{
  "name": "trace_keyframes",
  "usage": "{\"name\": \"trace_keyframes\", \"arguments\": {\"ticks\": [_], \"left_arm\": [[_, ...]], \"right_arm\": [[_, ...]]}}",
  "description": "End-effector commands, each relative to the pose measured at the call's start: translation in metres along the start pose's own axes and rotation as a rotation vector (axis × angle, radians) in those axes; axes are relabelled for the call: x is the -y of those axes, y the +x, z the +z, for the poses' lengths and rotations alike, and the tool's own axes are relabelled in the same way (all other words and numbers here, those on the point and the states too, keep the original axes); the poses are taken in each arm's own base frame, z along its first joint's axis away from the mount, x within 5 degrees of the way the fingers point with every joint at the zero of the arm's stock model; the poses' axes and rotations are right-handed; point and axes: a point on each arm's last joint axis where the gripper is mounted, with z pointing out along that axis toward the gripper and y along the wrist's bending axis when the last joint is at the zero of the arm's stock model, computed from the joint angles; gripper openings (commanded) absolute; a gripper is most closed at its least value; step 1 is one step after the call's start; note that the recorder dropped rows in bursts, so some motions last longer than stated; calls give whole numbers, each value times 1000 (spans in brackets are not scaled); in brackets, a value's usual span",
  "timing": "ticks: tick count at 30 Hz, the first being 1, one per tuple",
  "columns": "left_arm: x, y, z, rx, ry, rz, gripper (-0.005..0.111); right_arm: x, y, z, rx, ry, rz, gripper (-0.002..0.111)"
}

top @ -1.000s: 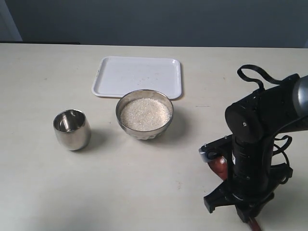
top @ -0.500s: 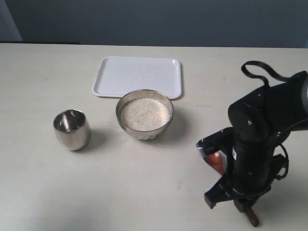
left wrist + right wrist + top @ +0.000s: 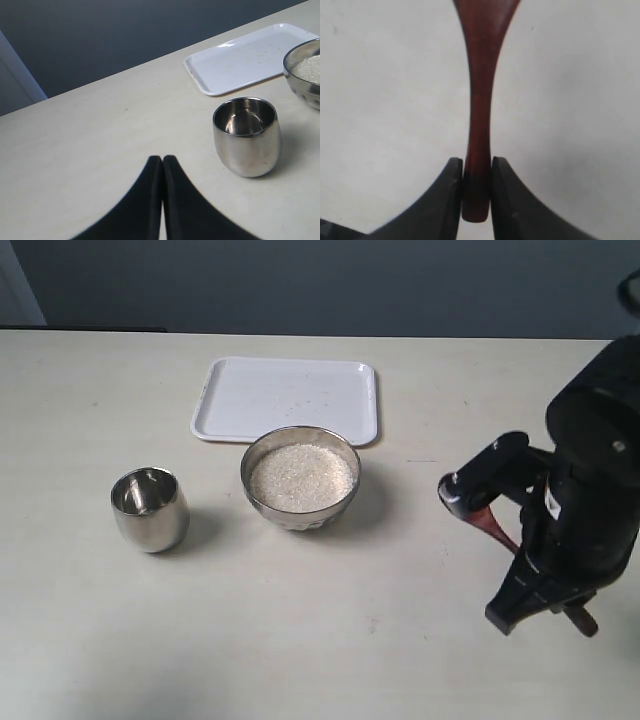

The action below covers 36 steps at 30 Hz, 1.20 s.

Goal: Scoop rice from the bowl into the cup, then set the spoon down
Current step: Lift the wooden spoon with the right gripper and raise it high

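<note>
The steel bowl [image 3: 300, 502] stands mid-table, filled with white rice [image 3: 302, 476]. To its left is the steel cup [image 3: 149, 508], with no rice showing inside it [image 3: 246, 136]. My right gripper [image 3: 477, 167] is shut on the far end of the dark wooden spoon's handle [image 3: 479, 100]. In the exterior view the spoon [image 3: 490, 523] hangs under the right arm [image 3: 590, 490], to the right of the bowl and above the table. My left gripper [image 3: 163, 160] is shut with nothing in it, on the side of the cup away from the bowl [image 3: 304, 82].
A white tray [image 3: 288, 398] lies just behind the bowl, with nothing on it. The table's far edge meets a dark wall. The left arm is outside the exterior view.
The right arm has risen and swung to the right and away from the front edge, carrying the spoon with it. Bowl, cup and tray have not moved.
</note>
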Motion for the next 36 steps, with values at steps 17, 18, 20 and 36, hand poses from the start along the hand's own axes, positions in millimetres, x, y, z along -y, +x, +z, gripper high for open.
{"name": "trace_keyframes", "arguments": {"ticks": [17, 18, 20, 36], "left_arm": [[1, 0, 0, 13, 9, -5, 0], [1, 0, 0, 13, 9, -5, 0], [1, 0, 0, 13, 9, -5, 0], [1, 0, 0, 13, 9, -5, 0]], "right_arm": [[-7, 9, -58, 126, -186, -114, -1], [-12, 9, -59, 131, -235, -110, -1], [-25, 8, -63, 161, -391, -143, -1], [9, 3, -47, 67, 3, -138, -1]]}}
